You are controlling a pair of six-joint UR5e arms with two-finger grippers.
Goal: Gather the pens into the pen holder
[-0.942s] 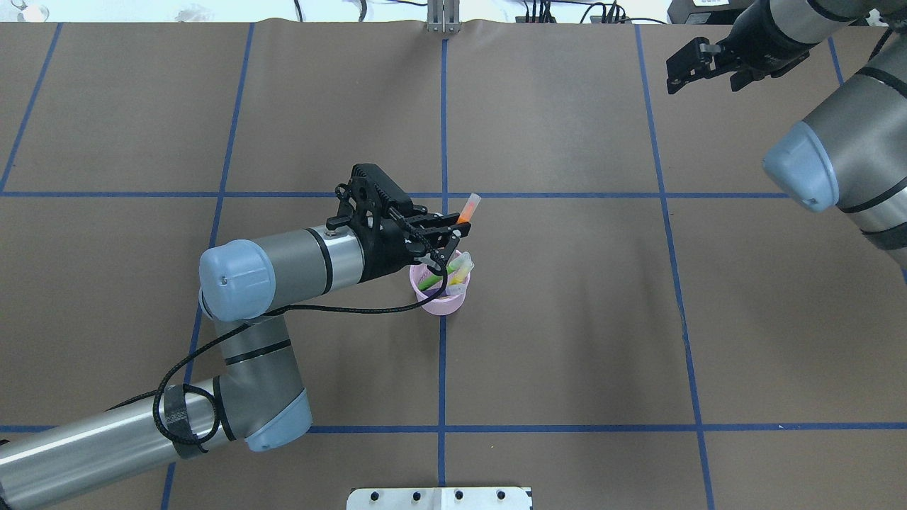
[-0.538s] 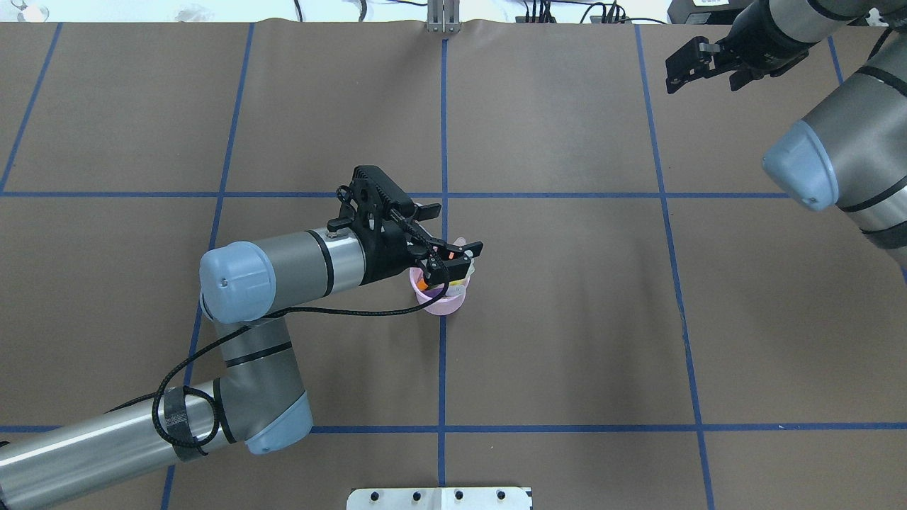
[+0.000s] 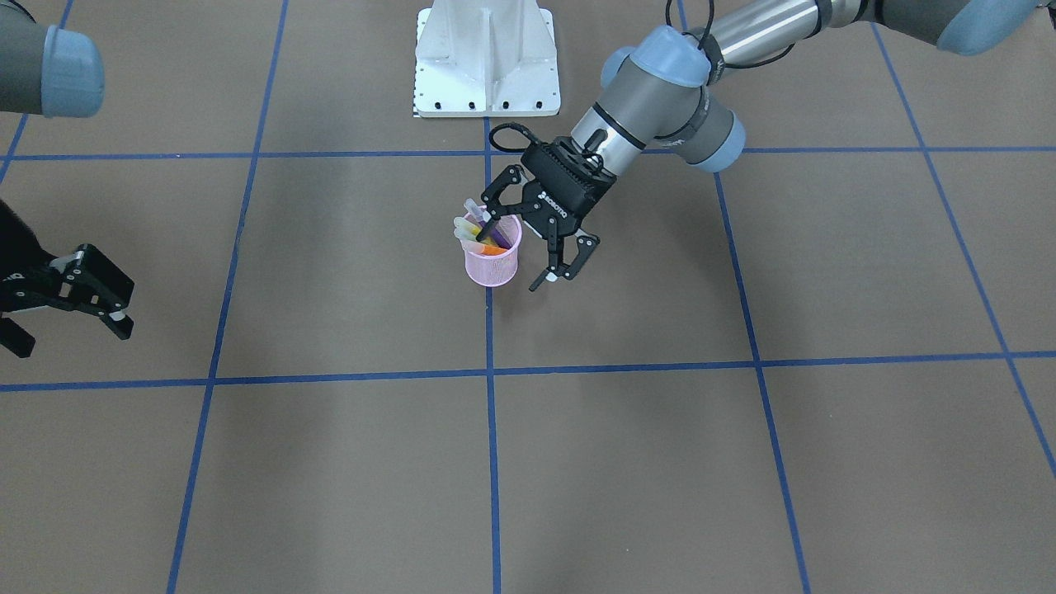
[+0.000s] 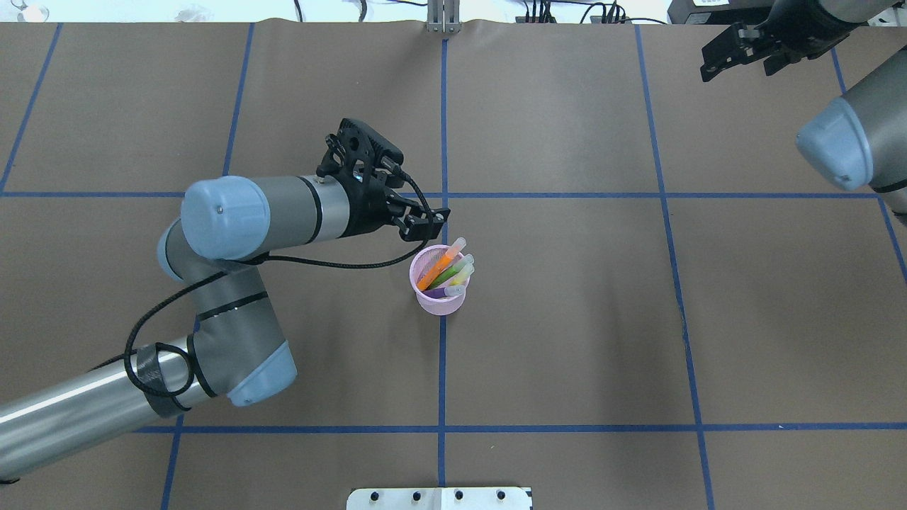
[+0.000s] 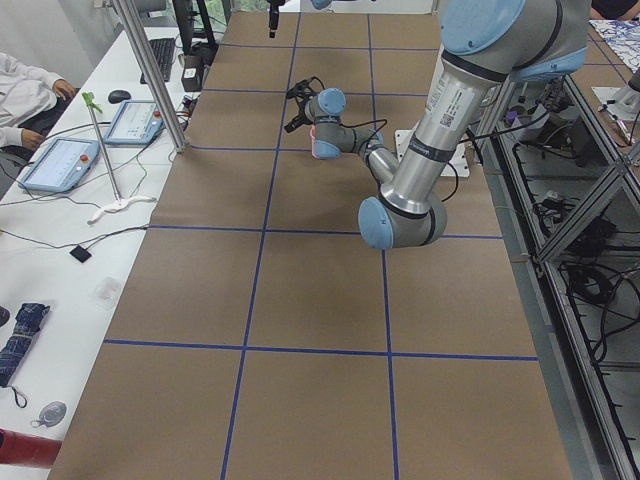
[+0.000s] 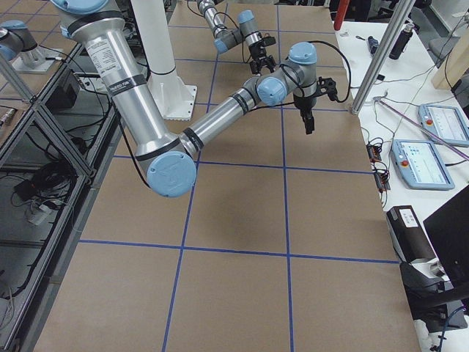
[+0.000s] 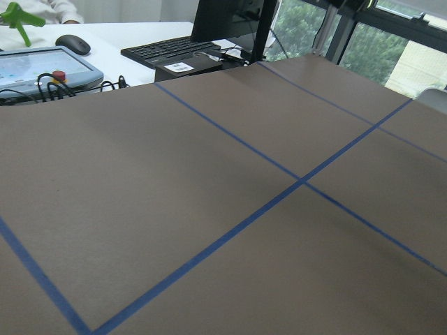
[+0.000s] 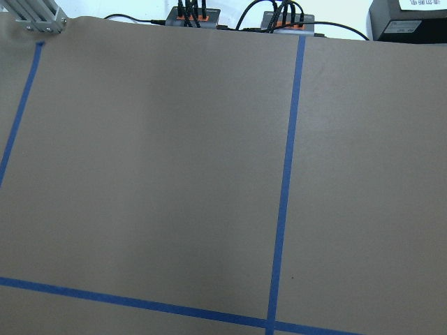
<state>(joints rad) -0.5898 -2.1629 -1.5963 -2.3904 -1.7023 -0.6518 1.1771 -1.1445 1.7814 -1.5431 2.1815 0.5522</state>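
All four pens (image 4: 448,273) are in the pink cup (image 4: 439,303), which stands on the brown table (image 4: 567,319) right on a blue tape line. Count them from overhead: orange pen (image 4: 438,268), green pen (image 4: 444,278), yellow pen (image 4: 460,275) and purple pen (image 4: 441,292), so four pens and one cup. Their long axes tilt the same way. The bottoms sit low in the cup and the pale caps stick out over the rim, fanned away from the robot and toward its right.

The left gripper (image 4: 428,221) is just beside the cup. Overhead it sits clear of the rim on the far-left side, and its spread is hard to read because it is seen end-on. The front-facing view settles it: the left gripper (image 3: 511,256) has its jaws wide apart and holds nothing. One finger crosses the cup's mouth and the other hangs beside the cup's wall (image 3: 487,268). Whether anything touches, I cannot tell.

The right gripper (image 4: 737,67) is well apart at the far right corner, also spread open and empty.

Neither wrist camera sees the cup. The left one shows tape lines (image 7: 230,237) and a keyboard (image 7: 174,49), and the right one shows paper and cables (image 8: 195,14). The left side view shows the cup (image 5: 322,150) tiny, plus a sleeve (image 5: 25,95) at the desk.
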